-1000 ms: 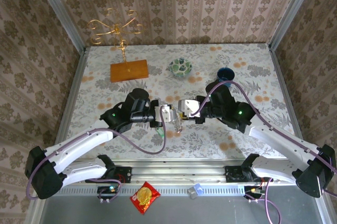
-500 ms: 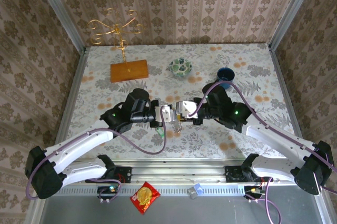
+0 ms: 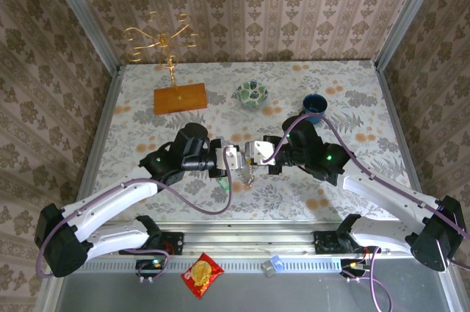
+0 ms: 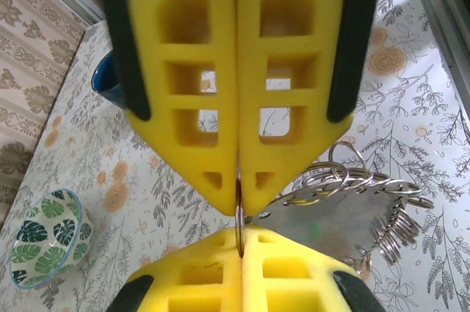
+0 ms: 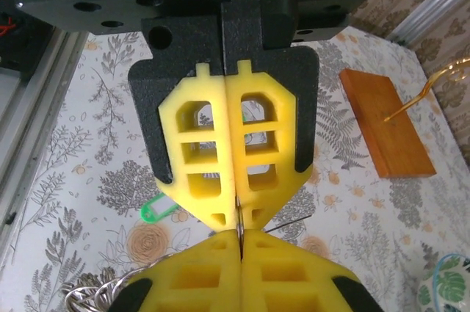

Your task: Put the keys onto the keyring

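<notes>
My left gripper (image 3: 236, 158) and right gripper (image 3: 254, 152) meet tip to tip above the middle of the table. In the left wrist view my own fingertips (image 4: 241, 230) are shut on the thin dark edge of the keyring (image 4: 239, 213), and the right gripper's yellow pads (image 4: 286, 150) clamp the same edge from above. The right wrist view shows the same pinch from the other side, with my gripper (image 5: 241, 233) shut on the keyring (image 5: 239, 222). One green-headed key (image 3: 222, 187) (image 5: 158, 210) lies on the table below the grippers. A bunch of silver rings (image 4: 367, 183) hangs beside the pinch.
A patterned green bowl (image 3: 252, 92) and a blue mug (image 3: 315, 103) stand at the back. The gold wire stand (image 3: 158, 37) on its wooden base (image 3: 180, 98) is at the back left. A red-and-yellow snack packet (image 3: 202, 275) lies in front of the rail.
The right gripper has edged left towards the left gripper and shut on the keyring's edge. The left arm has stayed where it was, still shut.
</notes>
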Motion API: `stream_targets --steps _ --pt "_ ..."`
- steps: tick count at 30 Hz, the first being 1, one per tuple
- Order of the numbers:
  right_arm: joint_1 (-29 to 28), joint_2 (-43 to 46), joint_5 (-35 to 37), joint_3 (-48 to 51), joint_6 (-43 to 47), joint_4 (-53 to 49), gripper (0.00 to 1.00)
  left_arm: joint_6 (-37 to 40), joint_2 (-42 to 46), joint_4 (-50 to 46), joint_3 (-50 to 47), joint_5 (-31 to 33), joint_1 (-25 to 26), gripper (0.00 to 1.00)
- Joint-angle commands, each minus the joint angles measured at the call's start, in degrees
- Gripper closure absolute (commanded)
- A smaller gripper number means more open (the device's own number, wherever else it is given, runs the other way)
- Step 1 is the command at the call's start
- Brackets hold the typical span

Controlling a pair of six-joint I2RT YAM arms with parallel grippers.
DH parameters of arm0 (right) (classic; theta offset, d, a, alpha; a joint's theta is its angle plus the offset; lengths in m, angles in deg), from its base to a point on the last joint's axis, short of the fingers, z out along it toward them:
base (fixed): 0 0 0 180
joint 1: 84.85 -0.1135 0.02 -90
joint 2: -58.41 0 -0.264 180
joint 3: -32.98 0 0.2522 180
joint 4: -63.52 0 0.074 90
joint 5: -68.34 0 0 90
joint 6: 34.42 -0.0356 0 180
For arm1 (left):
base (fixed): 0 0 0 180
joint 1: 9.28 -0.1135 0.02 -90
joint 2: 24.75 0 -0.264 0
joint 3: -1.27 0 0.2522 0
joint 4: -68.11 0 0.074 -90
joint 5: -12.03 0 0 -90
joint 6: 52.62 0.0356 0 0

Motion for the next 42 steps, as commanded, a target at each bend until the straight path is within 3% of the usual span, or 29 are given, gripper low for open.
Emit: stream_targets --steps 1,4,6,9,15,20,32,42 --pt "0.0 0.6 -2.2 1.4 -1.8 2.9 1.0 -5.1 1.6 3.4 1.7 -1.7 -0.5 0.93" --pt "2.6 2.1 -6.5 3.8 -5.6 7.6 1.0 -13.0 5.8 11.4 -3.5 -5.0 -4.8 0.68" --pt "4.7 2.8 -10.6 5.3 -8.2 10.6 1.0 -20.0 9.0 19.5 -8.2 -9.5 -8.3 0.61" --pt "6.5 3.1 -16.1 6.7 -12.2 14.6 1.0 -27.6 11.4 29.9 -13.6 -14.3 -11.4 0.58" --pt "7.5 2.6 -21.9 7.1 -17.9 20.0 1.0 -34.7 9.2 39.9 -17.5 -21.7 -11.7 0.61" --pt "7.3 2.6 -20.8 7.1 -18.0 18.4 1.0 -34.7 7.2 40.0 -18.6 -24.3 -10.9 0.62" --pt "5.6 1.4 -18.7 5.7 -16.9 15.6 1.0 -30.4 3.7 38.1 -19.0 -24.2 -10.0 0.63" --pt "3.9 -0.4 -17.0 4.4 -16.8 15.2 1.0 -29.8 2.8 38.8 -18.6 -24.6 -9.8 0.8"
